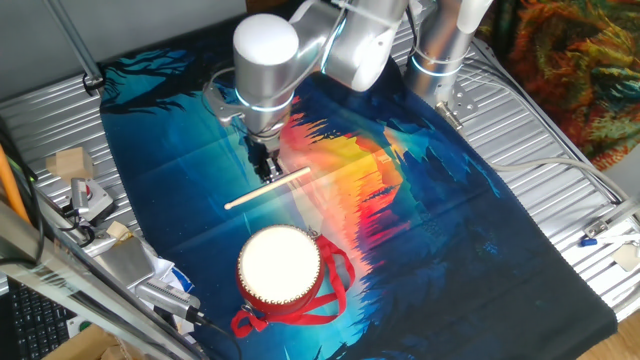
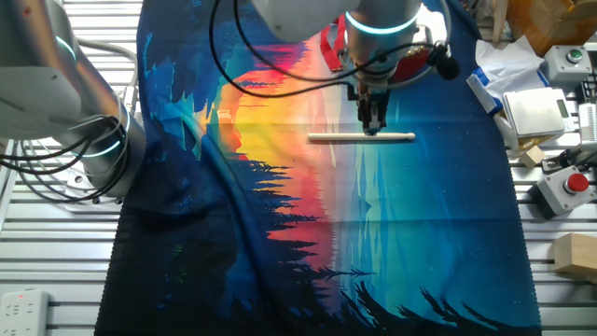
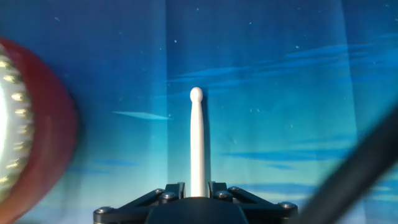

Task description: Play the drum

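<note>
Gripping stick, tool closed tight.

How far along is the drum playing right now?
Early stage. Done: the tool has reached the wooden stick and appears closed on it; the hand view shows the stick between the fingers. Whether it is lifted off the cloth is hard to tell. Left: carry the stick to the drum, which sits apart, and strike its white head.
</note>
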Robot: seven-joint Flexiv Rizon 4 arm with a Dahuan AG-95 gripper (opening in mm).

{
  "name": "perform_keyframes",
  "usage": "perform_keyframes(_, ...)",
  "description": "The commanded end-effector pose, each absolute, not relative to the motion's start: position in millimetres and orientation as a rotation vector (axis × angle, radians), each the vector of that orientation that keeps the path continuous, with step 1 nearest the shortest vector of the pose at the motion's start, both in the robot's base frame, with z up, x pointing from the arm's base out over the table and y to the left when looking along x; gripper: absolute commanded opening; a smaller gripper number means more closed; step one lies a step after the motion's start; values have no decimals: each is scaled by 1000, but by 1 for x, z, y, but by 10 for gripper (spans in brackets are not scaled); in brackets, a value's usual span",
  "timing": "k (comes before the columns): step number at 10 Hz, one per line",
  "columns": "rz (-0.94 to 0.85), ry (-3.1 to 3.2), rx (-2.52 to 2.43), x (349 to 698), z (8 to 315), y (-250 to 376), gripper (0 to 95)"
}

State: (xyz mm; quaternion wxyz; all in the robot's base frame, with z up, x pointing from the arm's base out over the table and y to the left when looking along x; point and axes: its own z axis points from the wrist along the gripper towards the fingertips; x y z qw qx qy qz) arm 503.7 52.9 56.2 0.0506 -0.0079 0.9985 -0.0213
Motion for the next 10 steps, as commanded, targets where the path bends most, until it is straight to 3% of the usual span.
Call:
perform_keyframes(1,-36,3042,-21,501,60,53,190)
perform_keyframes(2,-17,3037,-19,502,59,54,380)
perform_keyframes(6,-17,3038,-9,500,50,55,380)
perform_keyframes(7,-17,3041,-5,500,50,56,190)
perform_keyframes(10,-14,3042,-1,500,50,56,190)
